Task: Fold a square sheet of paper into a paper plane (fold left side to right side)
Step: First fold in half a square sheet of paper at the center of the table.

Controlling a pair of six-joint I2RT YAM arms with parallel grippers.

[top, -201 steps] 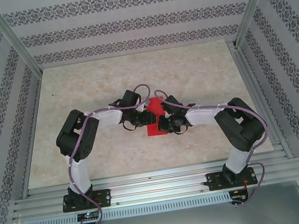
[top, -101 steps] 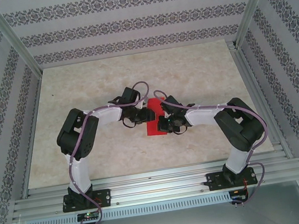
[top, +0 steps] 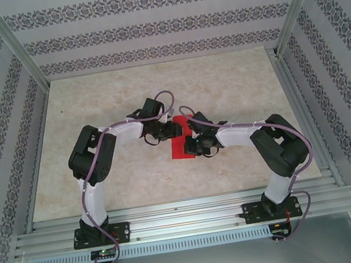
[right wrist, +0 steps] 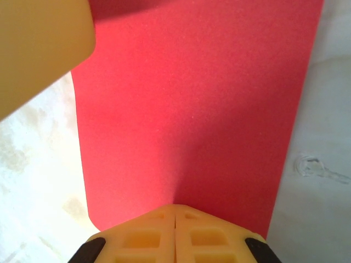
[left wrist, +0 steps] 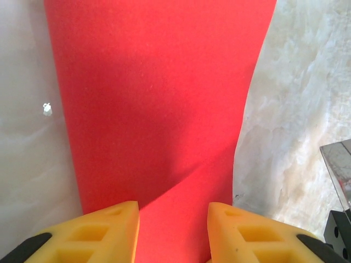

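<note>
Top external view: at centre frame the left gripper [top: 174, 130] and right gripper [top: 195, 146] meet over the red paper [top: 179, 151], which lies on the marbled tabletop [top: 93, 104]. Left wrist view: yellow fingers [left wrist: 104, 233] stand apart at the bottom edge. The paper shows in the gap between them and runs to the top of the frame. Right wrist view: fingers [right wrist: 148, 236] are pressed together, tips at the paper's lower edge.
</note>
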